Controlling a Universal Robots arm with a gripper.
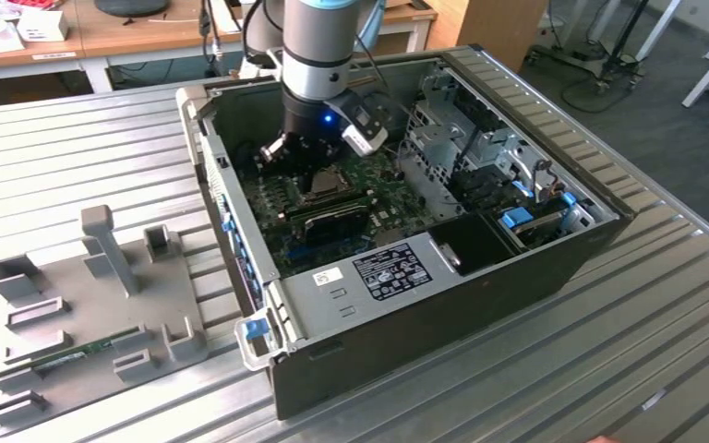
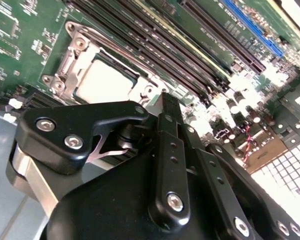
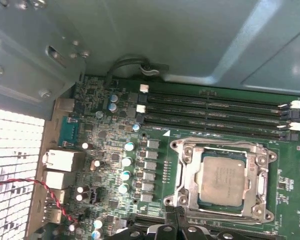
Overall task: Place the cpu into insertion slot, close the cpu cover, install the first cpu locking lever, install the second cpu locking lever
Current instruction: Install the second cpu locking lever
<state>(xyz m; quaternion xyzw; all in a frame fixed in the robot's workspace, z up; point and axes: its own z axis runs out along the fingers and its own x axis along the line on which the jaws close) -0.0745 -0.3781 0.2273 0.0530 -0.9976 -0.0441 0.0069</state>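
While reaching down into the open computer case (image 1: 478, 277), hangs the gripper (image 1: 309, 161) low over the green motherboard (image 3: 115, 165), right by the insertion slot (image 1: 326, 183). Carries the jaws drawn narrow, closed or very nearly so in the first wrist view, with nothing gripped between them. Places the tip just short of the socket's rim in that view; cannot tell whether touching the rim or the board.

Finds the cpu (image 3: 222, 179) seated flat in the insertion slot, silvery-grey top facing up. Has the cpu cover (image 3: 188, 172) lying down around the chip, framing it on all four sides, with the metal top showing through the hollow centre.

Shows, in the second wrist view, black fingers (image 2: 167, 150) in the foreground and the pale chip top beyond them, apart from the fingertips. Runs long black memory slots (image 3: 215, 115) alongside one edge of the socket, near but not touching the cover. Trails a red wire (image 3: 40, 187) past the metal ports at the board's edge, well apart from the socket.

Sets the case on a ribbed metal tabletop (image 1: 71, 138), with a grey fixture tray (image 1: 96, 305) at the exterior view's left, well apart from the gripper.
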